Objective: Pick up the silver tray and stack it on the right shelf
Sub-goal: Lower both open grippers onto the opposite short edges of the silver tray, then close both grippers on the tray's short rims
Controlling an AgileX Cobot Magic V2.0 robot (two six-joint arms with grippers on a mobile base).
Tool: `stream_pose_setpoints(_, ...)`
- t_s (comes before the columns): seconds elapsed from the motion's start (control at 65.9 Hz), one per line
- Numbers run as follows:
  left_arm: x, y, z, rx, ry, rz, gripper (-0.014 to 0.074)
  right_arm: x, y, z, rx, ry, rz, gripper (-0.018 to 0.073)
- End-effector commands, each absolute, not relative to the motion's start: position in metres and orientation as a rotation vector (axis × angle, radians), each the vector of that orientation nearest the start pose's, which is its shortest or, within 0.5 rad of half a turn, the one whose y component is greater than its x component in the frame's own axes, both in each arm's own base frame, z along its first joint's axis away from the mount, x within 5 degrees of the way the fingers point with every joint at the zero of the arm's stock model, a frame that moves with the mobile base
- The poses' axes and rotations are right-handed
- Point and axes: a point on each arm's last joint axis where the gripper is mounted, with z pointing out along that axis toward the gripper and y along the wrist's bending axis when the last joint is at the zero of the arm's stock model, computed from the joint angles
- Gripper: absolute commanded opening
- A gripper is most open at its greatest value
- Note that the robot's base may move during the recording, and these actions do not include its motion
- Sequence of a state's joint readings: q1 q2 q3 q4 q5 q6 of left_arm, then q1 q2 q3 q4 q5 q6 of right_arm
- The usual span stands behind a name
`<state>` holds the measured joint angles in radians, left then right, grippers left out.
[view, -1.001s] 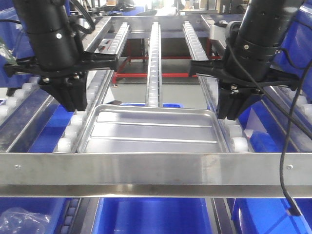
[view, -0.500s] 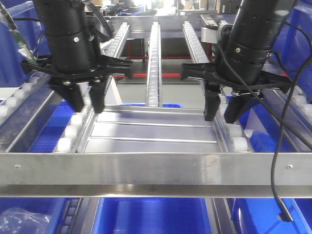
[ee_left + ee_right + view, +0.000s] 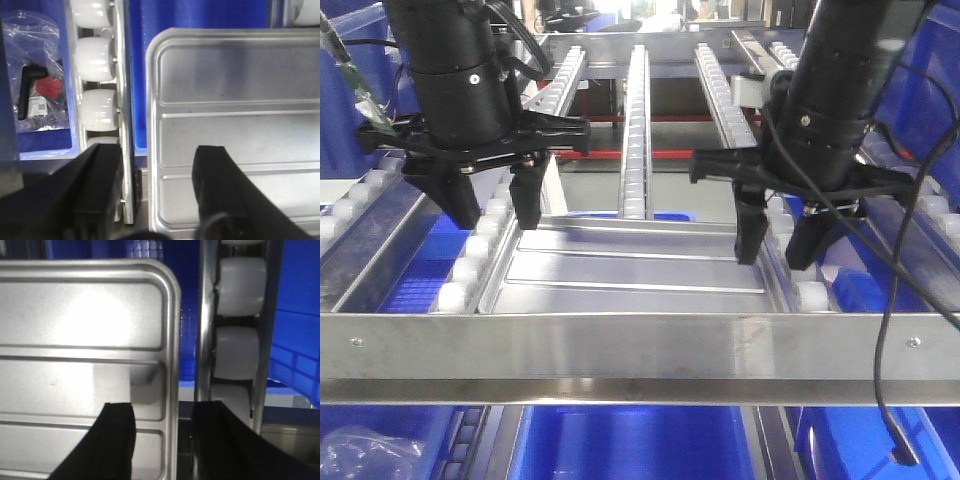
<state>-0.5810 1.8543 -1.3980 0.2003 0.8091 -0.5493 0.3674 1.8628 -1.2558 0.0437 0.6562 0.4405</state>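
Spotted the silver tray [image 3: 635, 265] flat on the right shelf [image 3: 640, 345], at its front edge. Poised astride opposite rims with left hand [image 3: 495, 215] and right hand [image 3: 775, 252] spread, grasping nothing, likely for level handling.

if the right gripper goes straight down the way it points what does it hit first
Likely the silver tray: the right gripper straddles its right rim, inner finger over the tray floor. The outer finger hangs over the rollers and may touch those first; depth unclear.
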Motion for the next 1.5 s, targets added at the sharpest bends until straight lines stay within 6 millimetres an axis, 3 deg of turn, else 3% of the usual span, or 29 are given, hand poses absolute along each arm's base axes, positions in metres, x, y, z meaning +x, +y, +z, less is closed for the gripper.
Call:
stream_pose_setpoints(0.0,0.338,-0.206,0.255,0.175,2.623,-0.144,0.0223,0.359,0.138,0.222,0.134,2.672,0.300,0.0404)
stream_pose_setpoints(0.227,0.341,-0.207,0.238,0.180,2.683,-0.097,0.0223,0.361,0.138,0.222,0.134,2.657,0.307,0.0404)
stream_pose_setpoints(1.486,0.348,-0.211,0.218,0.203,2.693,-0.074,0.0223,0.366,0.140,0.211,0.136,2.654,0.307,0.0382)
